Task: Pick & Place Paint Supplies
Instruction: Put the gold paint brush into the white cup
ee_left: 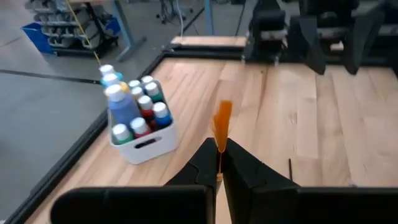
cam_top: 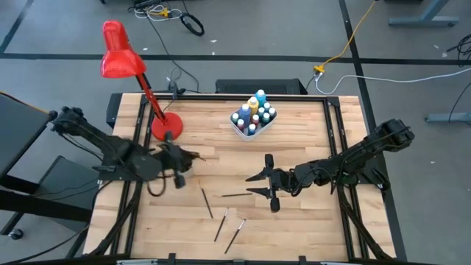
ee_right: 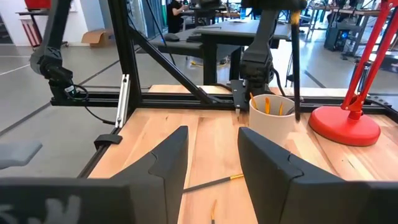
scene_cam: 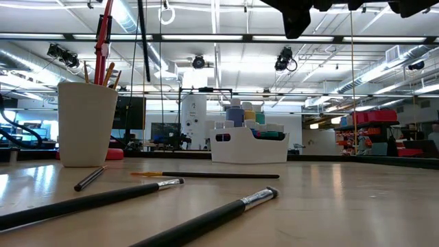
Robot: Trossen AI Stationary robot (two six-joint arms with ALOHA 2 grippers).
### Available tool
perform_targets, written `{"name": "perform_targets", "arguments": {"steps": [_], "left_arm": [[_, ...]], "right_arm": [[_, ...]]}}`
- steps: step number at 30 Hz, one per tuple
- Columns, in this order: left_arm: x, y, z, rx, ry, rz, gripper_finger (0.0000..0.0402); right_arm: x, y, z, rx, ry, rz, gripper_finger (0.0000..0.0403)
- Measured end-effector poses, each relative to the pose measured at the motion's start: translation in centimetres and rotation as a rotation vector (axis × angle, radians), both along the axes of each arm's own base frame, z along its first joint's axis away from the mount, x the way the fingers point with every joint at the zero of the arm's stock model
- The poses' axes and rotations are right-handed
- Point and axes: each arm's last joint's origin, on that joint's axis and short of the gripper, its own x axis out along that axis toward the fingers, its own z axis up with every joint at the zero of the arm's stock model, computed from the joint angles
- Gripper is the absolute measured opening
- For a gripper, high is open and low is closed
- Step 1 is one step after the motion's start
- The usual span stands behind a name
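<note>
4 thin brushes [cam_top: 206, 202] lie loose on the pale wooden desk [cam_top: 309, 132], dark round handles with silver collars; from above 1 lies near the middle in front of the right claw and 3 nearer the front edge; the low view shows an orange tip on one; more brushes, at least 3, stand in the beige cup [scene_cam: 86, 123], a plain tapered cup with a matte side; about 10 small bottles [cam_top: 253, 115], blue, teal, yellow and red-brown with pale round caps, stand packed upright in the white tray [cam_top: 241, 129], smooth plastic with rounded corners and a handle slot, toward the back of the desk; 1 red lamp [cam_top: 118, 59] with a round base stands at the back left.

The left claw [ee_left: 219, 163] is clenched on a brush with an orange end, over the left side of the desk by the cup; the right claw [ee_right: 211, 163] stands released with nothing between its 2 dark fingers, high over the middle of the desk.
</note>
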Motion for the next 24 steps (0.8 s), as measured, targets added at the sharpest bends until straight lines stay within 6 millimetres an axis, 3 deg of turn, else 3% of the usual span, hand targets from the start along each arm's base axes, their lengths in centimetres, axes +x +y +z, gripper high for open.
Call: {"name": "perform_targets", "arguments": {"steps": [5, 13, 20, 24], "left_arm": [[-3.2, 1.8, 1.6, -0.021, -0.041, 0.001, 0.0016], [-7.0, 4.0, 1.1, -0.07, 0.074, -0.022, 0.0016], [-7.3, 3.9, 0.9, -0.148, 0.089, -0.032, 0.002], [-6.2, 3.3, 0.1, -0.144, 0.159, -0.039, 0.0017]], "right_arm": [[0.0, 0.0, 0.0, 0.0, 0.001, 0.001, 0.0146], [0.0, 0.0, 0.0, 0.0, 0.0, 0.0, 0.0146], [0.0, 0.0, 0.0, 0.0, -0.001, -0.001, 0.0146], [0.0, 0.0, 0.0, 0.0, -0.001, -0.001, 0.0146]]}}
